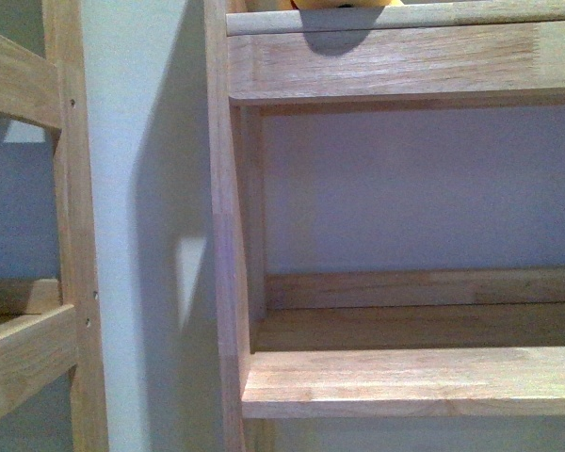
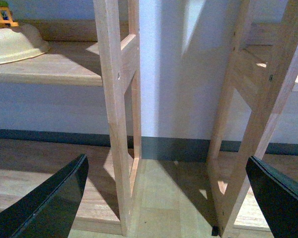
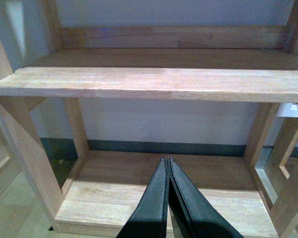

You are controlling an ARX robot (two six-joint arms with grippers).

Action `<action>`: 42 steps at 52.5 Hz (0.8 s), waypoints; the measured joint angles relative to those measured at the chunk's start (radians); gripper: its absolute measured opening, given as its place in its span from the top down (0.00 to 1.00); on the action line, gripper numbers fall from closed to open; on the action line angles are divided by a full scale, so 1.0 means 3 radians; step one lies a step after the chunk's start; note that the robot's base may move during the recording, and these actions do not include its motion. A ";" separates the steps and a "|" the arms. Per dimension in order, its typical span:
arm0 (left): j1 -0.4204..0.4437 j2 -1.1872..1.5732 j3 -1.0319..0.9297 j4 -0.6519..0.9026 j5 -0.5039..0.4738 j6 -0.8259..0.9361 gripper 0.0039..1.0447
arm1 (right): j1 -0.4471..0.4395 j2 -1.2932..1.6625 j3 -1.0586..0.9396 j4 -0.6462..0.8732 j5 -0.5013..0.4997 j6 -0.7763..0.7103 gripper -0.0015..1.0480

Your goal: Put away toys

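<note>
Orange-yellow plush toy point(image 1: 344, 4) only a sliver at top edge of front view, sitting on upper board of light wooden shelf unit point(image 1: 405, 377), casting shadow on rail below. Second light wooden shelf frame point(image 1: 71, 235) stands left, white wall between. Left gripper point(image 2: 169, 198): dark fingers spread wide, empty, facing gap between both frames. Cream plastic bowl point(image 2: 12, 44) on left shelf. Right gripper point(image 3: 168, 198): fingers pressed together, empty, before bare lower shelf board.

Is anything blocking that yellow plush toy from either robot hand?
Neither end effector appears in the front view, where only a sliver of the plush toy peeks above the upper shelf's front rail. That rail stands in front of it; nothing else visible does.
</note>
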 joint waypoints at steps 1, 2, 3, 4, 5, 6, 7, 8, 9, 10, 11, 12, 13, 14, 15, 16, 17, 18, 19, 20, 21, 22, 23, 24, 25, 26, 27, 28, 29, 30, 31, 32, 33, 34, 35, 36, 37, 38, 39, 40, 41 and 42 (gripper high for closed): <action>0.0000 0.0000 0.0000 0.0000 0.0000 0.0000 0.06 | 0.0000 -0.0003 -0.0004 0.0001 0.0000 0.0001 0.97; 0.0000 0.0000 0.0000 0.0000 0.0000 0.0000 0.06 | 0.0000 -0.0009 -0.0011 0.0004 0.0000 0.0001 0.97; 0.0000 0.0000 0.0000 -0.0001 0.0000 -0.0001 0.06 | 0.0000 -0.0015 -0.0018 0.0005 0.0000 0.0000 0.97; 0.0000 0.0000 0.0000 0.0000 0.0000 0.0000 0.06 | 0.0000 -0.0019 -0.0022 0.0006 0.0000 0.0001 0.97; 0.0000 0.0000 0.0000 0.0000 0.0000 0.0000 0.06 | 0.0000 -0.0029 -0.0031 0.0009 0.0000 0.0000 0.97; 0.0000 0.0000 0.0000 0.0000 0.0000 0.0000 0.06 | 0.0000 -0.0036 -0.0039 0.0010 0.0000 0.0001 0.97; 0.0000 0.0000 0.0000 0.0000 0.0000 0.0000 0.06 | 0.0000 -0.0038 -0.0043 0.0010 0.0000 0.0001 0.97; 0.0000 0.0000 0.0000 0.0000 0.0000 0.0000 0.06 | 0.0000 -0.0046 -0.0051 0.0010 0.0000 0.0001 0.97; 0.0000 0.0000 0.0000 0.0000 0.0000 0.0000 0.06 | 0.0000 -0.0050 -0.0056 0.0010 0.0000 0.0001 0.97; 0.0000 0.0000 0.0000 0.0000 0.0000 0.0000 0.06 | 0.0000 -0.0052 -0.0057 0.0010 0.0000 0.0000 0.97; 0.0000 0.0000 0.0000 0.0000 0.0000 0.0000 0.06 | 0.0000 -0.0056 -0.0062 0.0011 0.0000 0.0001 0.97; 0.0000 0.0000 0.0000 0.0000 0.0000 0.0000 0.06 | 0.0000 -0.0060 -0.0067 0.0014 0.0000 0.0001 0.97; 0.0000 0.0000 0.0000 0.0000 0.0000 0.0000 0.06 | 0.0000 -0.0064 -0.0070 0.0017 0.0000 0.0001 0.97; 0.0000 0.0000 0.0000 -0.0001 0.0000 0.0000 0.06 | 0.0000 -0.0071 -0.0078 0.0020 0.0000 0.0000 0.97; 0.0000 0.0000 0.0000 0.0000 0.0000 -0.0001 0.06 | 0.0001 -0.0078 -0.0086 0.0023 0.0000 0.0001 0.97; 0.0000 0.0000 0.0000 0.0000 0.0000 0.0000 0.06 | 0.0000 -0.0081 -0.0092 0.0023 0.0000 0.0001 0.97; 0.0000 0.0000 0.0000 -0.0001 0.0000 0.0000 0.06 | 0.0000 -0.0088 -0.0100 0.0024 0.0000 0.0000 0.97; 0.0000 0.0000 0.0000 0.0000 0.0000 0.0000 0.06 | 0.0000 -0.0093 -0.0108 0.0025 0.0000 0.0001 0.97; 0.0000 0.0000 0.0000 0.0000 0.0000 0.0000 0.06 | 0.0000 -0.0094 -0.0112 0.0025 0.0000 0.0001 0.97; 0.0000 0.0000 0.0000 0.0000 0.0000 0.0000 0.06 | 0.0000 -0.0097 -0.0118 0.0025 0.0000 0.0001 0.97; 0.0000 0.0000 0.0000 0.0000 0.0000 0.0000 0.06 | 0.0000 -0.0100 -0.0122 0.0025 0.0000 0.0000 0.97; 0.0000 0.0000 0.0000 0.0000 0.0000 0.0000 0.06 | 0.0000 -0.0102 -0.0125 0.0025 0.0000 0.0001 0.97; 0.0000 0.0000 0.0000 0.0000 0.0000 -0.0001 0.06 | 0.0000 -0.0107 -0.0131 0.0025 0.0000 0.0001 0.97; 0.0000 0.0000 0.0000 0.0000 0.0000 0.0000 0.06 | 0.0001 -0.0123 -0.0144 0.0031 0.0001 0.0001 0.97; 0.0000 0.0000 0.0000 -0.0001 0.0000 -0.0001 0.06 | 0.0001 -0.0154 -0.0168 0.0037 0.0001 0.0000 0.97; 0.0000 0.0000 0.0000 0.0000 0.0000 -0.0001 0.06 | 0.0001 -0.0168 -0.0183 0.0038 0.0000 0.0001 0.97; 0.0000 0.0000 0.0000 0.0000 0.0000 0.0000 0.06 | 0.0001 -0.0197 -0.0214 0.0038 0.0001 0.0000 0.97; 0.0000 0.0000 0.0000 -0.0001 -0.0001 -0.0001 0.06 | 0.0001 -0.0219 -0.0238 0.0038 -0.0001 0.0000 0.97; 0.0000 0.0000 0.0000 0.0000 -0.0001 -0.0001 0.06 | 0.0001 -0.0225 -0.0238 0.0036 0.0000 0.0000 0.97; 0.0000 0.0000 0.0000 -0.0001 -0.0001 -0.0001 0.06 | 0.0001 -0.0226 -0.0239 0.0036 0.0003 0.0001 0.97; 0.0000 0.0000 0.0000 -0.0001 0.0003 0.0000 0.06 | 0.0001 -0.0226 -0.0239 0.0039 0.0004 0.0000 0.97; 0.0000 0.0000 0.0000 0.0000 0.0000 0.0000 0.06 | 0.0001 -0.0228 -0.0239 0.0039 0.0001 0.0000 0.97; 0.0000 0.0000 0.0000 0.0000 0.0001 0.0000 0.06 | 0.0001 -0.0233 -0.0239 0.0039 0.0001 0.0000 0.97; 0.0000 0.0000 0.0000 -0.0001 0.0003 0.0000 0.06 | 0.0001 -0.0234 -0.0239 0.0039 0.0003 0.0000 0.97; 0.0000 0.0000 0.0000 0.0000 -0.0001 0.0000 0.06 | 0.0001 -0.0237 -0.0239 0.0039 0.0003 0.0000 0.97; 0.0000 0.0000 0.0000 0.0000 -0.0001 0.0000 0.06 | 0.0001 -0.0239 -0.0239 0.0039 0.0001 0.0000 0.97; 0.0000 0.0000 0.0000 0.0000 0.0001 0.0000 0.06 | 0.0001 -0.0239 -0.0239 0.0039 0.0000 0.0000 0.97; 0.0000 0.0000 0.0000 0.0000 -0.0003 0.0000 0.06 | 0.0001 -0.0240 -0.0239 0.0039 0.0001 0.0000 0.97; 0.0000 0.0000 0.0000 0.0000 0.0000 0.0000 0.06 | 0.0001 -0.0242 -0.0239 0.0039 0.0000 0.0000 0.97; 0.0000 0.0000 0.0000 0.0000 0.0000 0.0000 0.06 | 0.0001 -0.0242 -0.0239 0.0039 0.0000 0.0000 0.97; 0.0000 0.0000 0.0000 0.0000 0.0000 0.0000 0.06 | 0.0001 -0.0242 -0.0239 0.0039 0.0001 -0.0005 0.94; 0.0000 0.0000 0.0000 0.0000 0.0000 0.0000 0.06 | 0.0001 -0.0242 -0.0239 0.0039 0.0001 -0.0005 0.91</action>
